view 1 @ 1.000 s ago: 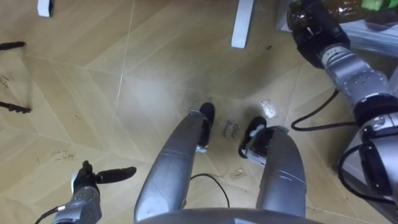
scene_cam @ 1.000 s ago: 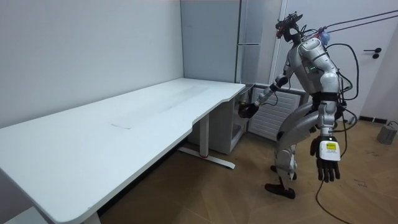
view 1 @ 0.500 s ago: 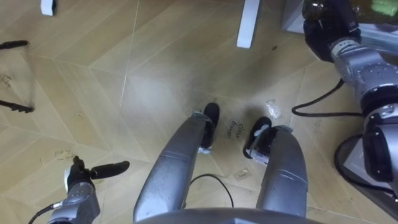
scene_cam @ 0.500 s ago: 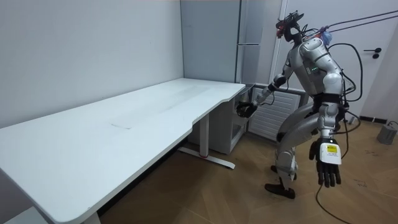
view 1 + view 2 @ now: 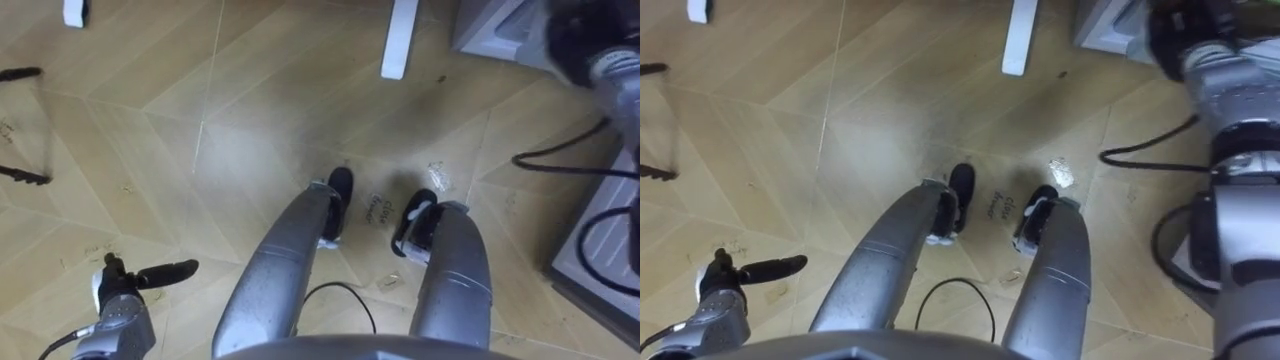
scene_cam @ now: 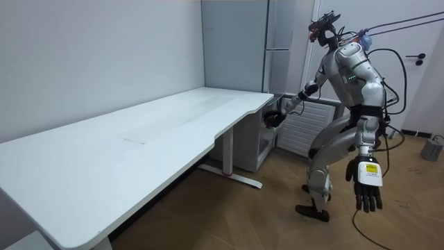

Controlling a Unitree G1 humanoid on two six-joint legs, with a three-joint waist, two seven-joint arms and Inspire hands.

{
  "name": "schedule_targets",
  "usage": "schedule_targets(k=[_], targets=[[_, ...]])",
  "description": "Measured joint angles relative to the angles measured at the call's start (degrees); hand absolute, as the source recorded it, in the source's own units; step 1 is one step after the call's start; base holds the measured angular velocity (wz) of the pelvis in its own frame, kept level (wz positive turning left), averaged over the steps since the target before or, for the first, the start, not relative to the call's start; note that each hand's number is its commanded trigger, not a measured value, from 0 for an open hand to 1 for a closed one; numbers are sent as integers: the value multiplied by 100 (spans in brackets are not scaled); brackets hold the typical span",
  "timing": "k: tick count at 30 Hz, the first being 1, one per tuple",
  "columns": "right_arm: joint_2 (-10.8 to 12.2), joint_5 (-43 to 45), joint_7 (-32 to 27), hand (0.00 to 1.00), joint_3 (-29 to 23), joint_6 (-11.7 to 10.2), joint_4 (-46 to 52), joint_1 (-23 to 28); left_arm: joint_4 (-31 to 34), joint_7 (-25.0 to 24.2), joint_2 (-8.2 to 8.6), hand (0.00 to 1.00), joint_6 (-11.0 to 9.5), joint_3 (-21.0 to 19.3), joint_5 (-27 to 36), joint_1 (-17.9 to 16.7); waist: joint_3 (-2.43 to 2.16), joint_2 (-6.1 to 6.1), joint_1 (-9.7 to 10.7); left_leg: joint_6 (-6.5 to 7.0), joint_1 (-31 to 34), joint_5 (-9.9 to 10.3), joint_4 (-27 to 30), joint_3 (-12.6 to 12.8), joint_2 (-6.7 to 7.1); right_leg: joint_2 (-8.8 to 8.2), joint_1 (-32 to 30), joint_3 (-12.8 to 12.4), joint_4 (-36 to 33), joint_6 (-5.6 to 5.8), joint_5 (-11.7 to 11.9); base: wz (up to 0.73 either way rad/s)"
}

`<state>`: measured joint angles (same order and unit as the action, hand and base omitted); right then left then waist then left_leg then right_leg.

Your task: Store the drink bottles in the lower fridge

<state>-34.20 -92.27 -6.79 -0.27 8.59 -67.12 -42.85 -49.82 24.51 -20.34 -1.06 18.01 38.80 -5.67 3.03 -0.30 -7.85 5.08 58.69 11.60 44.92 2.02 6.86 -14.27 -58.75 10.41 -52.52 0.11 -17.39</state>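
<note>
Right hand (image 6: 272,119): stretched out at arm's length to the mouth of the lower fridge (image 5: 483,28). It is smeared in the eye views, so whether its fingers are closed on anything cannot be told.
Drink: not made out for certain. A dark bunch is seen at the right hand, and it cannot be told whether a drink is within it.
Left hand (image 5: 120,305): hung low at the robot's side, well apart from the right hand, with fingers straight and nothing held.
Surface (image 6: 139,139): its end lies just beside the right hand, and its white leg (image 5: 400,40) stands to that hand's left.
Stance: knees are bent and the trunk is leaned forward on the wood floor (image 5: 250,120).
Step in hand: judged to be the reach into the lower fridge.
Next move: the right hand would have to be opened. If a drink is held, it should be set down upright before the fingers are eased off. The end of the surface should be kept clear of.
</note>
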Motion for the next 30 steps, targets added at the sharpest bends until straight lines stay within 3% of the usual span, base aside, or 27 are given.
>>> schedule_targets(k=[1,3,9,10,11,15,26,30], targets=[[-59,-6,-71,100,-12,-113,-44,-14,28,9,-78,0,-32,-6,-2,-46,-2,-95,0,-6,-33,3,-40,45,-45,52,-1,-45,36,-13,20,-22],[-129,-13,-165,100,-118,-196,-61,-13,51,9,-149,0,-52,-55,-5,-123,-7,-140,46,-35,-67,21,-46,75,-122,139,55,-40,119,-37,52,-21],[-263,-141,-504,100,-108,-363,-195,2,120,5,-213,0,-44,-218,-7,-142,-9,-156,127,-89,-137,43,-97,111,-286,294,138,-17,288,-110,123,-14],[-263,-181,-554,62,-108,-366,-205,11,154,1,-236,0,-41,-218,-8,-143,-9,-156,127,-100,-140,44,-107,121,-312,310,138,-9,309,-128,134,-10],[-263,-191,-577,0,-108,-366,-208,12,166,-2,-245,0,-42,-218,-8,-143,-9,-155,127,-105,-142,43,-114,123,-320,319,138,-9,318,-147,145,-8],[-263,-190,-648,0,-110,-392,-271,13,169,-59,-278,0,-41,-226,-20,-143,-12,-151,121,-136,-178,39,-166,125,-341,343,157,7,357,-189,161,-3],[-283,-155,-784,0,-101,-492,-414,23,187,-267,-292,0,-41,-226,-35,-147,-12,-151,117,-151,-302,52,-209,136,-333,345,258,-30,354,-172,130,0],[-366,-154,-719,0,-102,-671,-412,24,189,-271,-292,0,-17,-225,-63,-157,-12,-151,115,-150,-342,52,-200,145,-334,349,297,-46,358,-169,131,0]])
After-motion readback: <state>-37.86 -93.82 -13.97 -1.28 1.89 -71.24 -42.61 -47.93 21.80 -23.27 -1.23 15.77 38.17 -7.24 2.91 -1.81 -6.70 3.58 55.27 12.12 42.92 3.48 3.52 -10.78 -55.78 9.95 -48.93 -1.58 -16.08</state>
